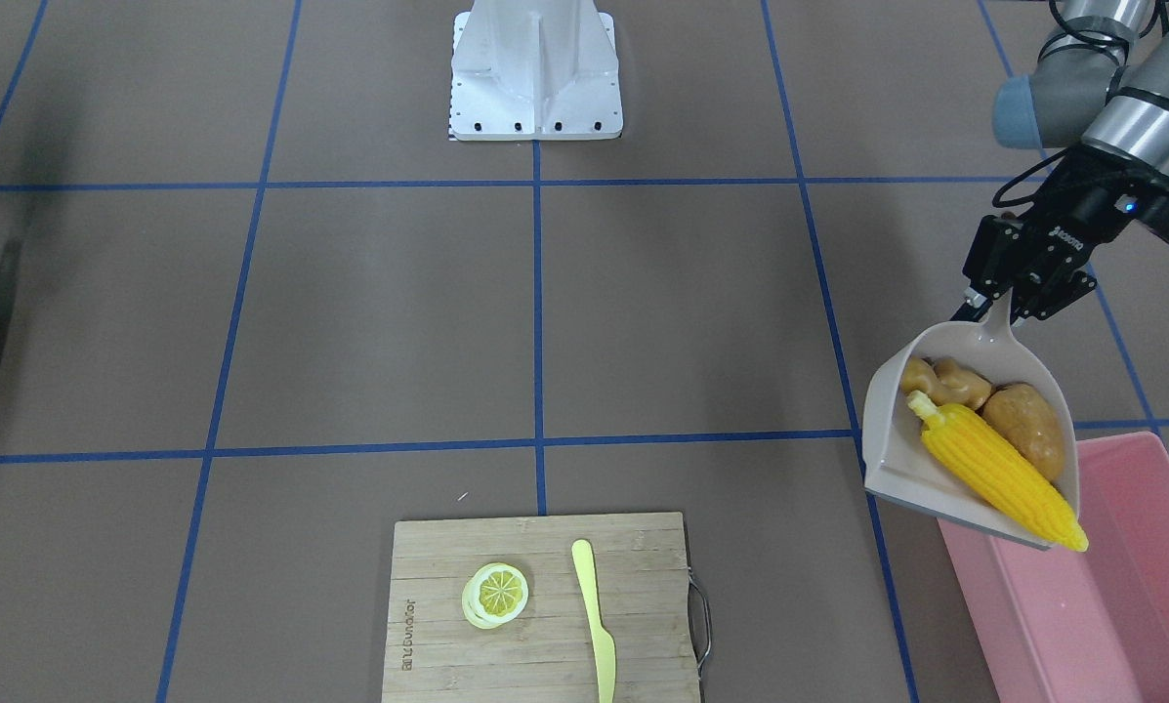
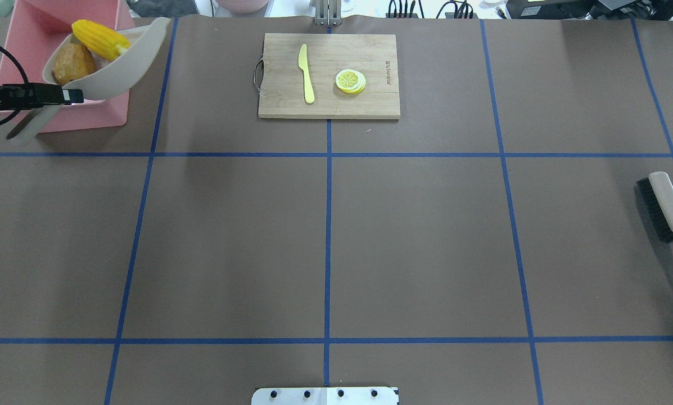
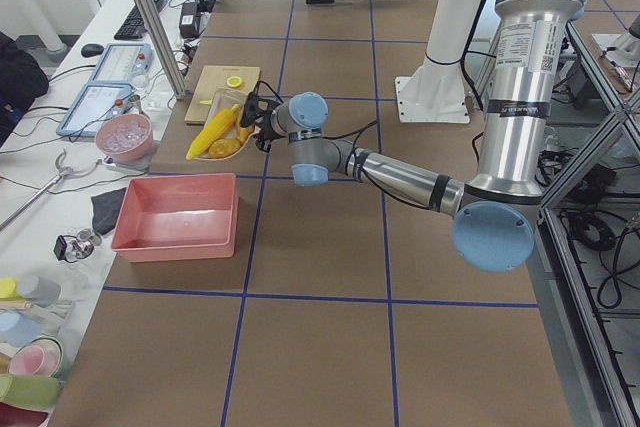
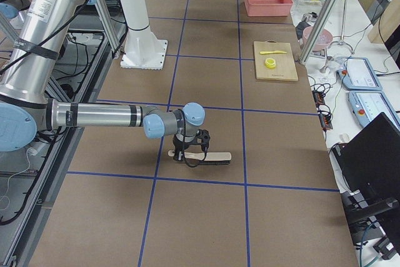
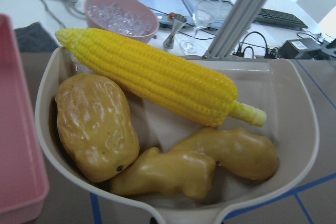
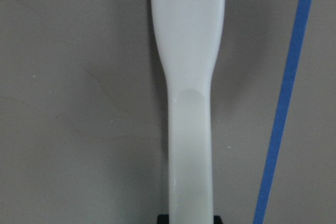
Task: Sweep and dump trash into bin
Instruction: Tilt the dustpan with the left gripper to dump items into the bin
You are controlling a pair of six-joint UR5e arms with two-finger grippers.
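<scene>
Brush [image 2: 659, 205] and right pincer [image 4: 187, 153] sit nearest the robot, on its right side of the brown surface [image 2: 415, 242]. The pale handle runs under the pincer, and the jaws grip it.

Farther out, at the middle of the far edge, a wooden cutting board [image 1: 447, 586] carries a lemon slice [image 1: 495, 594] and a yellow knife [image 1: 596, 615], lying apart from each other.

Farthest, at the robot's left far corner, the left pincer [image 1: 999, 303] is clamped on the handle of a beige dustpan [image 1: 882, 430], held in the air with its open lip tipped down toward the pink bin [image 1: 1111, 586].

All three pieces of trash lie inside the pan. The ginger root [image 1: 950, 379] is at the back by the handle and the potato-like piece [image 1: 1033, 425] is beside it. The corn cob [image 1: 999, 474] lies along the front, its tip poking past the lip above the bin's rim.
</scene>
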